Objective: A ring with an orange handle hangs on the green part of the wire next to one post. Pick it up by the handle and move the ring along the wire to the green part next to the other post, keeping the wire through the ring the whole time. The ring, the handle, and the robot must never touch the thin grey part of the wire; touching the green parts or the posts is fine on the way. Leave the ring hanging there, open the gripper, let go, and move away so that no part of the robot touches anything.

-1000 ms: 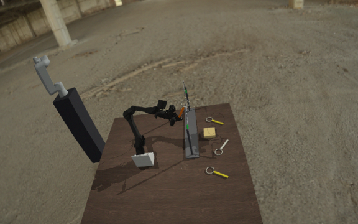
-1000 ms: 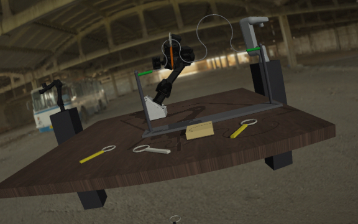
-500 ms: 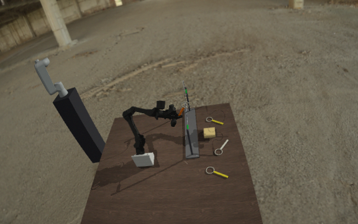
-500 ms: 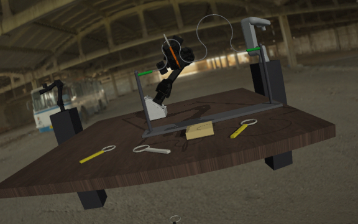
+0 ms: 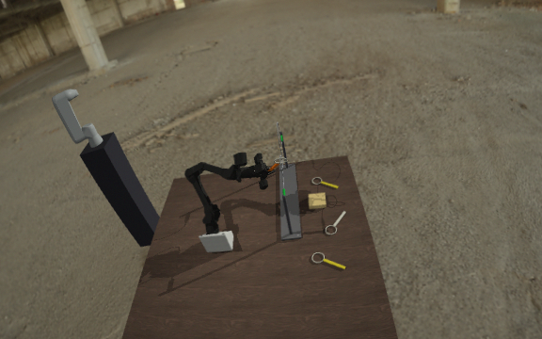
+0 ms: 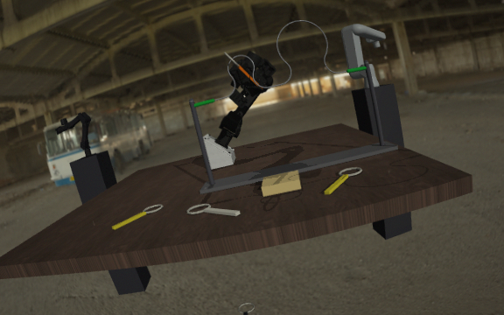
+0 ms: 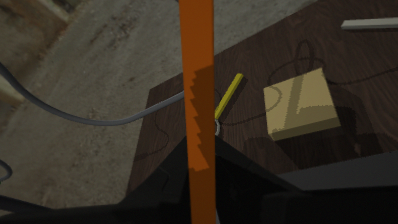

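Observation:
My gripper [image 5: 269,170] [image 6: 252,80] is shut on the orange handle [image 5: 274,167] [image 6: 247,73] [image 7: 198,100], above the table on the robot's side of the wire. The ring [image 6: 232,59] shows nearly edge-on in the exterior view, at the upper left of the wire's smaller bend. It looks to be around the grey wire [image 6: 302,20] [image 7: 107,123]; whether they touch, I cannot tell. One green part [image 6: 204,103] [image 5: 284,192] is by the near post [image 6: 201,144]. The other green part [image 6: 356,69] [image 5: 281,137] is by the far post [image 6: 374,105]. The ring is out of the wrist view.
A yellow block [image 5: 317,201] [image 6: 281,185] [image 7: 300,105] lies beyond the grey base [image 5: 294,188]. Two yellow-handled rings [image 5: 331,184] [image 5: 334,264] and a white-handled ring [image 5: 340,218] lie on the table. A grey arm [image 6: 353,48] stands on a pedestal behind the far post.

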`<state>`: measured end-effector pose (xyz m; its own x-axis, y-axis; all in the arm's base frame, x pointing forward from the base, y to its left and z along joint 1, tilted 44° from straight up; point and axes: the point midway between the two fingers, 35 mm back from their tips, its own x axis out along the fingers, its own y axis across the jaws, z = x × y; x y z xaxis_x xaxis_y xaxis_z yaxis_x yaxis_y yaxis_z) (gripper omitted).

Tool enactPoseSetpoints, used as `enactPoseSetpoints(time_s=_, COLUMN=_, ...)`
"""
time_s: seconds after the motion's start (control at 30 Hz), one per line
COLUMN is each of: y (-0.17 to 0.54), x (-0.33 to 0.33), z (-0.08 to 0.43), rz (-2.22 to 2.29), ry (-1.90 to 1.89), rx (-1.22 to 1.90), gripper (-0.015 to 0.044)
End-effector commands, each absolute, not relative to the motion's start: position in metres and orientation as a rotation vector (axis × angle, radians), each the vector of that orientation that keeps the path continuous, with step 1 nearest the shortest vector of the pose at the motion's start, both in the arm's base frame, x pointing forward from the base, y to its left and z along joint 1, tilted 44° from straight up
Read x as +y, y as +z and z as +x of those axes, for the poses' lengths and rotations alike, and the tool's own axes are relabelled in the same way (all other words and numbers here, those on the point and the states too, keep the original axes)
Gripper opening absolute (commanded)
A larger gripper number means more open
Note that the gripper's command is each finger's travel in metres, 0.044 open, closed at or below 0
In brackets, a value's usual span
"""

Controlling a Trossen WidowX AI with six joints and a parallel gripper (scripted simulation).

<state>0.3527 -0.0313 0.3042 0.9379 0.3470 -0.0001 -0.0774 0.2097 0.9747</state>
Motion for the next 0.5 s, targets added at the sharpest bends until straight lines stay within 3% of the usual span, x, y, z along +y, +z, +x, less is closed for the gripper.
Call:
enactPoseSetpoints(time_s=0.0, y=0.311, x=-0.03, z=0.352, rz=1.41, ry=0.32, rx=0.211, gripper=-0.015)
enactPoseSetpoints(time_s=0.47, y=0.337, x=-0.029, z=0.352, rz=1.734, ry=0.409, rx=0.113, gripper=-0.015)
